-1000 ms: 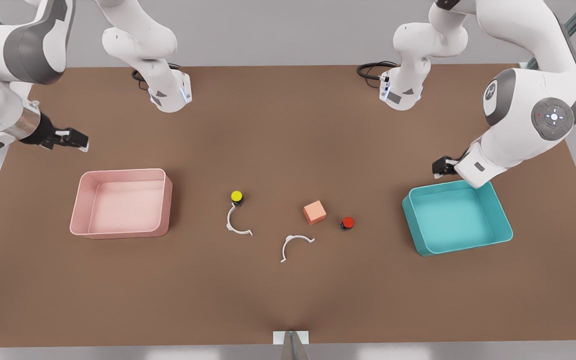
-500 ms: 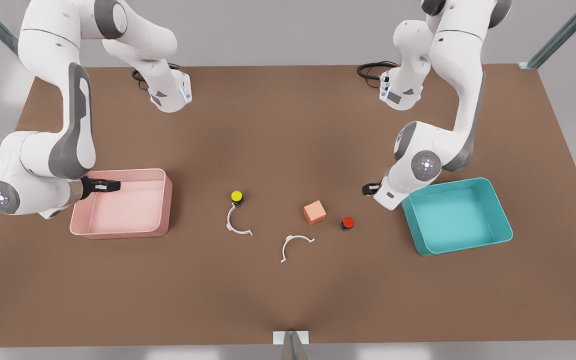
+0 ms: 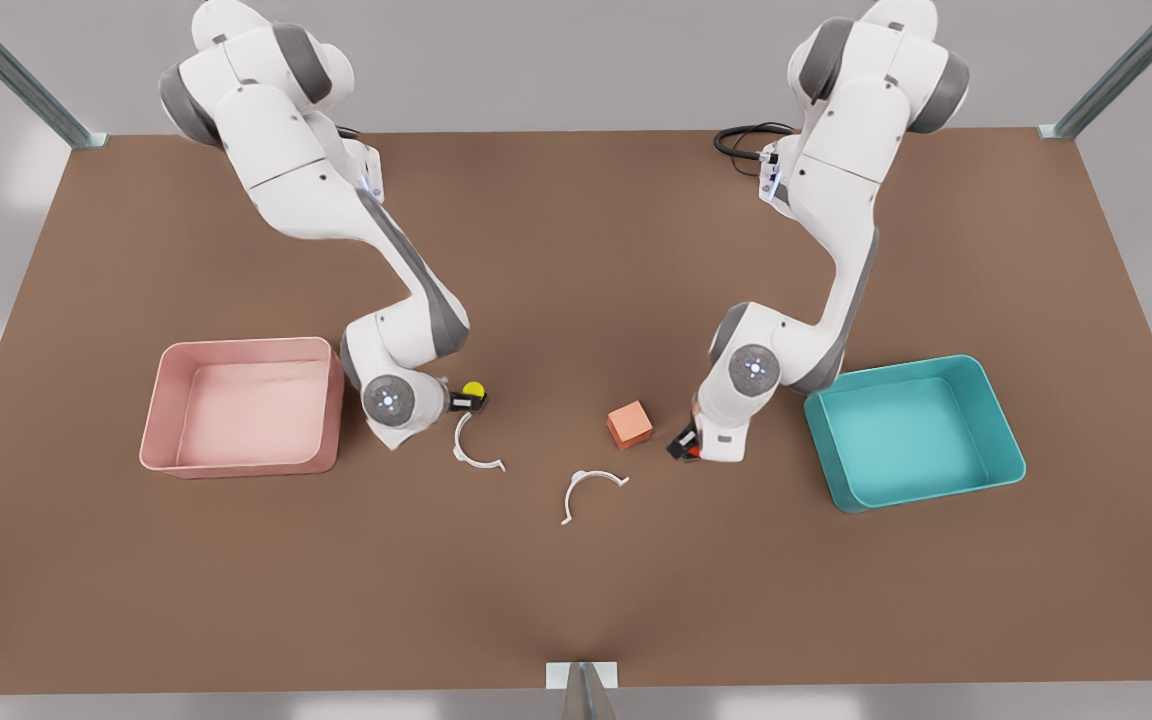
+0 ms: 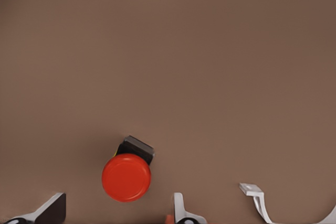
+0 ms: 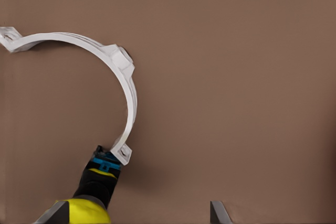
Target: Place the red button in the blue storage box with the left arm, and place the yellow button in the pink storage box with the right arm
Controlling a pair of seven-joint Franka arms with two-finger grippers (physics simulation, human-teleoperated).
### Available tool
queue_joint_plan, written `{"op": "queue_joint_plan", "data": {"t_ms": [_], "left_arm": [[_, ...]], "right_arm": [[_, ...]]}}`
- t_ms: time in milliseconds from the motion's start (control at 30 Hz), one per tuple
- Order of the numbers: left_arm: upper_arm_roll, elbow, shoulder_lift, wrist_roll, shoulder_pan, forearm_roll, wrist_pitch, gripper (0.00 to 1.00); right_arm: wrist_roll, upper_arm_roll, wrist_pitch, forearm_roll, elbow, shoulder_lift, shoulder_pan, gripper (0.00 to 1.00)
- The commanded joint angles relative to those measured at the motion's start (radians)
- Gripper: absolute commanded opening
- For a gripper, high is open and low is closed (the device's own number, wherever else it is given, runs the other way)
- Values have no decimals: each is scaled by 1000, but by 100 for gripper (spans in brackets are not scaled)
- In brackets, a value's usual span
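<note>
Both grippers down at their buttons, jaws spread, nothing grasped.

Count: two buttons, two trays, two white curved clips, one cube, on the matte brown table (image 3: 576,250). Left gripper (image 3: 684,446) straddles the red button (image 4: 126,176) with released fingers, cap between the tips; the salmon-orange cube (image 3: 629,424) sits just beside it, the blue storage box (image 3: 914,432) near on the front view's right. Right gripper (image 3: 464,399) is open around the yellow button (image 3: 474,390); a clip (image 5: 100,72) touches its black base. Second clip (image 3: 591,490) lies apart, mid-table. Pink storage box (image 3: 241,405), shallow and round-cornered like the teal one, lies beside the right wrist.
</note>
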Motion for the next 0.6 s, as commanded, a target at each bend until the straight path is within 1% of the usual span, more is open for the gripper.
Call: {"op": "queue_joint_plan", "data": {"t_ms": [0,67,233,267,300,333,367,500,567], "left_arm": [[0,10,17,-559,-2,2,31,100],[1,24,40,-557,0,0,31,100],[3,30,71,-568,0,5,31,100],[9,30,72,-568,0,5,29,98],[11,30,72,-570,0,7,29,90],[12,30,72,-570,0,7,29,73],[12,30,72,-570,0,7,29,68],[17,30,72,-570,0,7,29,55],[17,30,71,-567,1,7,28,54]], "right_arm": [[883,7,288,1,-4,15,31,100],[978,-4,345,-10,1,38,63,100],[986,-13,353,-47,-14,43,65,100],[986,-19,350,-58,-19,43,65,100],[986,-25,347,-70,-25,43,66,100],[986,-30,347,-105,-39,41,68,100],[986,-31,348,-124,-51,40,65,100],[986,-30,380,-130,-106,28,72,100],[988,-25,429,-134,-154,6,72,100]]}}
